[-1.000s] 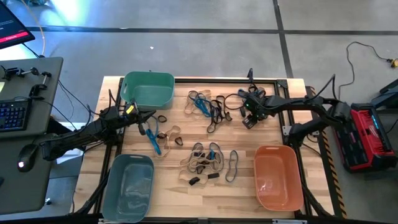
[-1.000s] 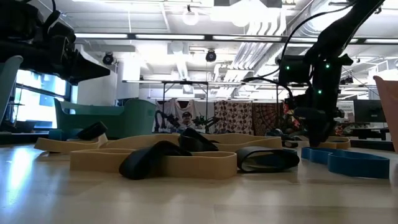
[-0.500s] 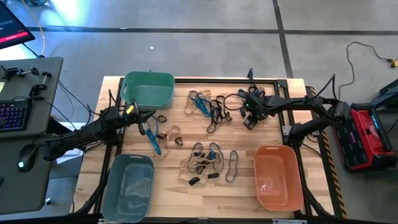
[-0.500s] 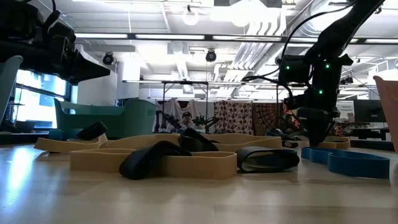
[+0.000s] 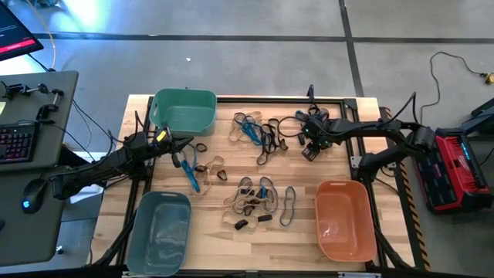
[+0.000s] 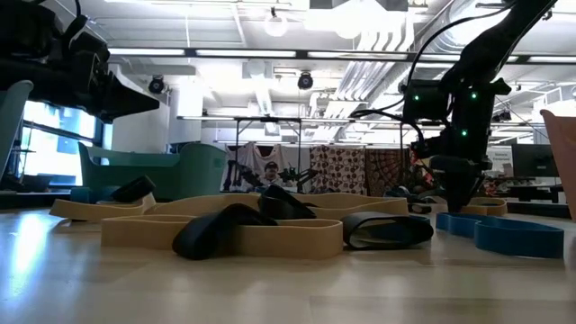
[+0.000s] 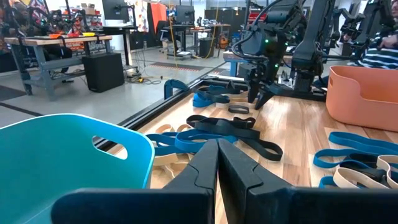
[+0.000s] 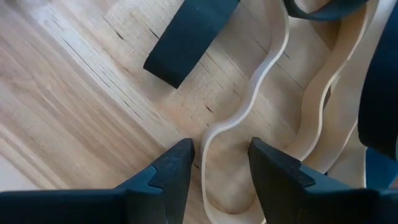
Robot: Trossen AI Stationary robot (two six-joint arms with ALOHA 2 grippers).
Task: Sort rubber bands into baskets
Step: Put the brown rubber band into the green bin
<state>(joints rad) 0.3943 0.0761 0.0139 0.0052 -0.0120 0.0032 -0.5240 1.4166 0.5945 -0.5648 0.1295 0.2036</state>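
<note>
Nothing has moved since earlier: I keep the right gripper [image 8: 221,163] spread over a tan band [image 8: 249,109] to pinch it, left gripper [image 7: 217,163] pressed together, idle by the teal basket [image 5: 184,111]

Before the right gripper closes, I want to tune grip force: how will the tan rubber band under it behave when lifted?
Probably floppy: the tan rubber band lies in wavy curves on the wooden table, so it should sag and stretch. Likely very light, being a thin strip. It stands on edge between the open right gripper fingers, so it may fold or slip sideways when pinched.
</note>
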